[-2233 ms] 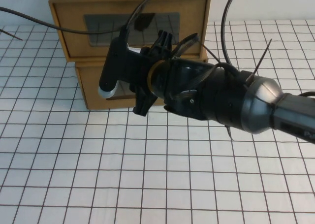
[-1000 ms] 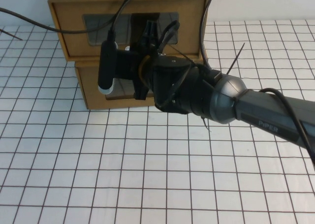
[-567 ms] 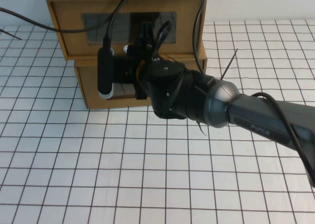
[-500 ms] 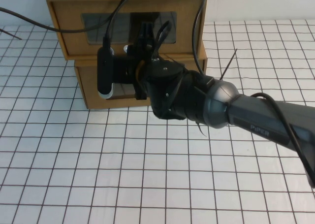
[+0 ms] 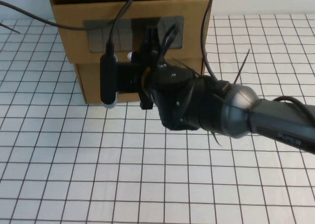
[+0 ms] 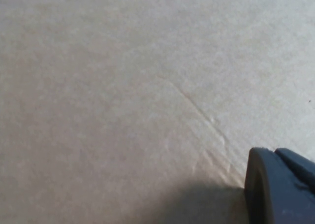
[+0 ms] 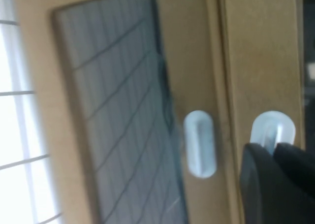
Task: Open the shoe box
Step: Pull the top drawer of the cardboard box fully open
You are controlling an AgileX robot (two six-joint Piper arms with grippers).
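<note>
Two claws at two shoe boxes

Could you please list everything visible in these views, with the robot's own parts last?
upper shoe box: one, brown cardboard with a dark window, stacked on the other box at the far side of the table.
lower shoe box: one, brown cardboard, underneath, mostly hidden by the arm.
pull tabs: two, pale, on the box fronts.
table cover: one, white with a black grid.
cables: several, black, running across the boxes.
wrist camera: one, black with a pale end, on the right arm.
right pincer: one, black, at the box fronts, shut on one pull tab.
left pincer: one, dark grey, seen only in the left wrist view, close to plain cardboard.
</note>
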